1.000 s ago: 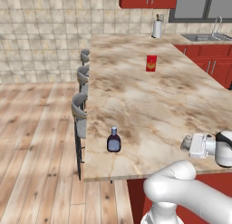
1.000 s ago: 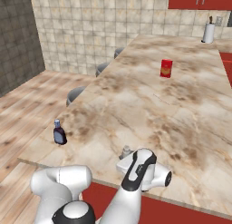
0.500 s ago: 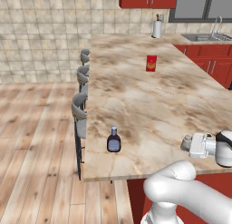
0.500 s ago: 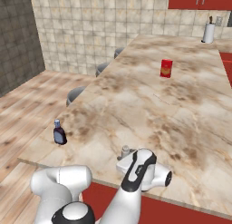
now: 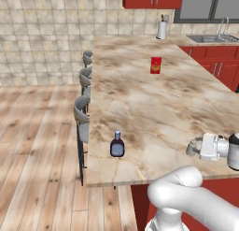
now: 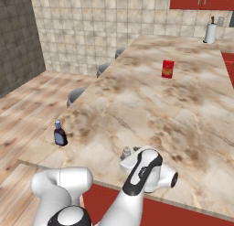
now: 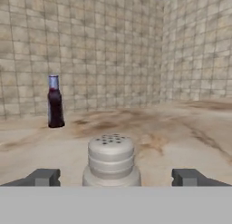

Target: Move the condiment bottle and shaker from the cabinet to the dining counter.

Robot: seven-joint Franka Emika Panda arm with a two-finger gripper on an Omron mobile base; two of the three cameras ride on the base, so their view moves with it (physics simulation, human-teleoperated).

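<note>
From the left base view, the gripper (image 5: 190,147) is reaching low over the near edge of the dining counter (image 5: 140,90), its tips mostly covered by the white wrist, and the shaker there is blurring into them, too unclear to make out. One condiment bottle (image 5: 117,144) is standing upright well off to the gripper's left, near the counter's stool-side edge. Three grey stools (image 5: 82,112) are lining that edge, partly cut off by the top. One small red box (image 5: 156,65) is sitting far ahead of the hand; its label is too small to read.

From the right base view, one shaker (image 6: 126,152) is peeking out just beyond the hand, its lower body hidden behind the wrist.

In the hand view, the two dark fingertips (image 7: 43,177) are standing spread wide on either side of the shaker, not touching it. The bottle is standing farther ahead and left; its label is unreadable.
</note>
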